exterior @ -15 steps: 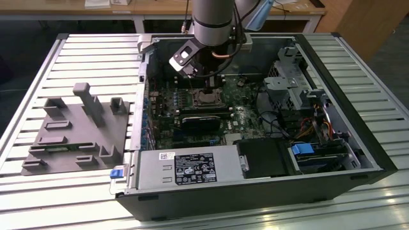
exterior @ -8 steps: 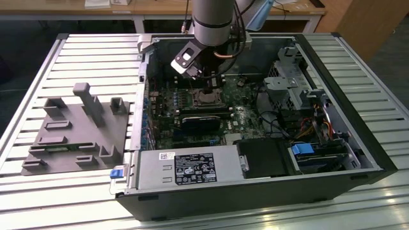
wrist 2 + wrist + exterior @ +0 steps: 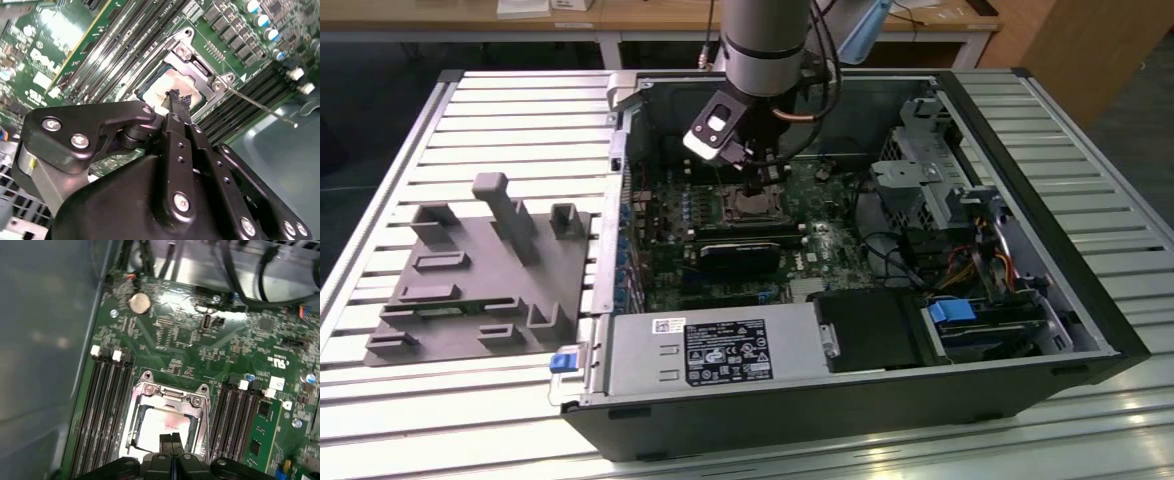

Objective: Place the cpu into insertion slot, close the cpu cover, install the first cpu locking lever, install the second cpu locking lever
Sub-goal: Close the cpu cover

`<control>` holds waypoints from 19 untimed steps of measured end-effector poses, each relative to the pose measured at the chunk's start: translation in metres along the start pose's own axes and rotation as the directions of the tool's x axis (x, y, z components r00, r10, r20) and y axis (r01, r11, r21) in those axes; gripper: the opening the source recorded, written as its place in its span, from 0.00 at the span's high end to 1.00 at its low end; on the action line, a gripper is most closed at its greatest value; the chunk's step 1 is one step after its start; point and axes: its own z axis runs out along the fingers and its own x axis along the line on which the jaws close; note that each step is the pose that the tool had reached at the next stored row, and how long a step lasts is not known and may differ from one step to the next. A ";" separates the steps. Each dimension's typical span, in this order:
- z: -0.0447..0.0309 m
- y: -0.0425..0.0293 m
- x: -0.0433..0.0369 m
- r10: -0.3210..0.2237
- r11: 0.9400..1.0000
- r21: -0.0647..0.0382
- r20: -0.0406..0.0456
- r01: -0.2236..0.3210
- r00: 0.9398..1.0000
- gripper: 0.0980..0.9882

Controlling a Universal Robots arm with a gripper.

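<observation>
Gripper (image 3: 171, 440), fingers pressed together on nothing, hangs with its tip just above the cpu (image 3: 159, 426). From the exterior view's left: a grey fixture (image 3: 480, 270) on the table (image 3: 520, 100), then the open case (image 3: 854, 405), where the cpu lies flat in the slot (image 3: 146, 377) with the cover (image 3: 170, 394) down round it. One wire lever (image 3: 260, 105) juts free beside the cover. I'd judge the chip light, stiff and easily damaged, best touched at its edges; the lever looks thin and springy.

the whole computer case (image 3: 720, 405) is overlooked by the exterior view; the insertion slot (image 3: 160, 422) (image 3: 172, 82) is shared, close-up, by both wrist views.
</observation>
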 end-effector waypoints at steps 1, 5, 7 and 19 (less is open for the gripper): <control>0.0000 0.0000 0.0000 -0.016 1.000 0.001 0.000 0.016 1.000 0.99; 0.0001 0.0000 0.0000 -0.079 0.997 0.004 -0.003 0.079 0.997 0.99; 0.0002 0.0000 0.0000 -0.110 0.994 0.005 -0.004 0.110 0.994 0.99; 0.0008 0.0000 0.0000 -0.301 0.953 0.014 -0.011 0.301 0.953 0.99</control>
